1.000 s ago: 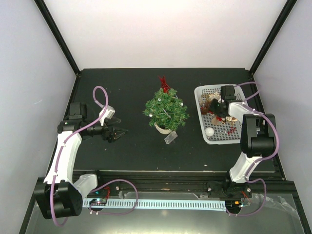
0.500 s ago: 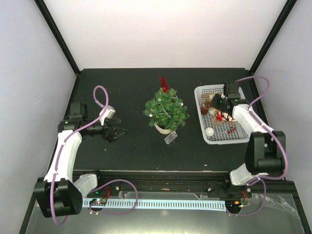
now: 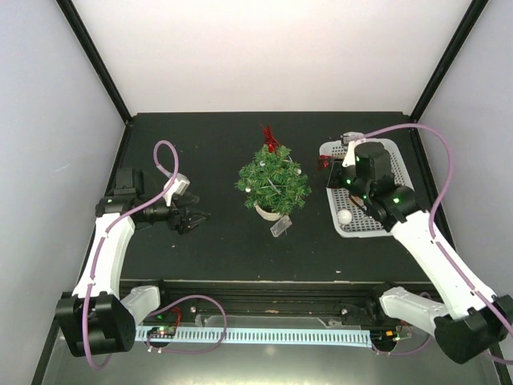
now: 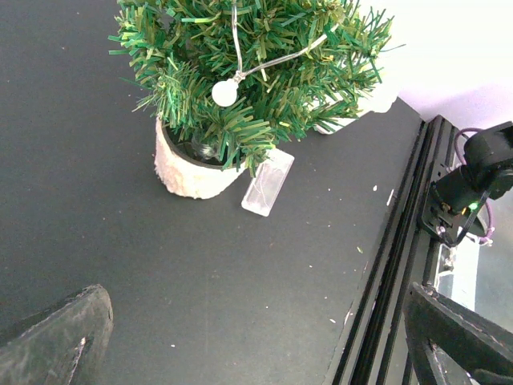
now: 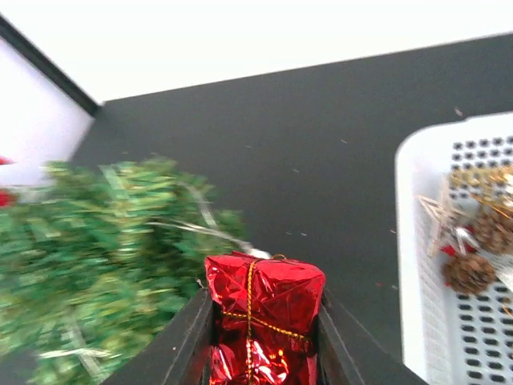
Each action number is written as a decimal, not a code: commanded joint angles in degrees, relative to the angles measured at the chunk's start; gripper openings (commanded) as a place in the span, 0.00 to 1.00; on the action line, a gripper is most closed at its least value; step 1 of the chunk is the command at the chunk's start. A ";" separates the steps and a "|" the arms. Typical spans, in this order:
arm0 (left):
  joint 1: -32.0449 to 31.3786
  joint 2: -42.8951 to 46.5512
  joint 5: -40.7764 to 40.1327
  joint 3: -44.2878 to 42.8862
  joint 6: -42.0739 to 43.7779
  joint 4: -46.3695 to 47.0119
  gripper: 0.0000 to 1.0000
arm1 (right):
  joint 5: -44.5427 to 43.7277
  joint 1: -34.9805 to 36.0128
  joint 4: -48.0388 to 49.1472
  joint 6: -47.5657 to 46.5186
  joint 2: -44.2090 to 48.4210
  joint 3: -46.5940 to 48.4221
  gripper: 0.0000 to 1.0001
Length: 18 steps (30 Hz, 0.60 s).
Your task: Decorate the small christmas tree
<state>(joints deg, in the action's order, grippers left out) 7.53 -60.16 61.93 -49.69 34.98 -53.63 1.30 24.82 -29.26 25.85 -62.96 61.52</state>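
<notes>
The small christmas tree (image 3: 272, 178) stands mid-table in a white pot (image 4: 188, 168), with a red bow (image 3: 268, 136) at its top and a white ball (image 4: 224, 93) on a branch. It appears blurred at the left of the right wrist view (image 5: 96, 257). My right gripper (image 5: 264, 309) is shut on a shiny red gift-box ornament (image 5: 268, 293) with gold string. It hovers between the tree and the basket (image 3: 330, 164). My left gripper (image 3: 200, 216) is open and empty, low over the table left of the tree (image 4: 256, 357).
A white mesh basket (image 3: 353, 232) at the right holds pine cones (image 5: 469, 273), a white ball (image 3: 344, 216) and other ornaments. A clear plastic tag (image 4: 268, 181) lies beside the pot. The table's front rail (image 4: 401, 241) runs close to the left gripper.
The right arm rose out of the basket and swung left towards the tree with the red gift box between its jaws. The left arm stayed still.
</notes>
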 commanded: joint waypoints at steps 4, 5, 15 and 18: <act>0.20 -0.89 1.17 -2.31 0.88 -0.34 0.99 | 9.27 4.93 2.11 -0.28 2.69 3.68 0.31; 0.22 -0.84 1.17 -2.27 0.88 -0.34 0.99 | 10.39 5.78 2.91 -0.31 2.13 4.19 0.31; 0.33 0.18 1.09 -2.01 0.94 -0.31 0.99 | 8.59 12.68 4.36 -0.16 -6.21 8.37 0.31; 0.31 0.05 1.17 -2.07 0.92 -0.33 0.99 | 7.40 13.01 4.23 -0.05 -7.63 8.51 0.31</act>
<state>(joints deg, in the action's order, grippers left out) 7.55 -60.75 61.93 -49.69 34.98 -53.63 9.89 36.97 -26.65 25.80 -69.73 68.27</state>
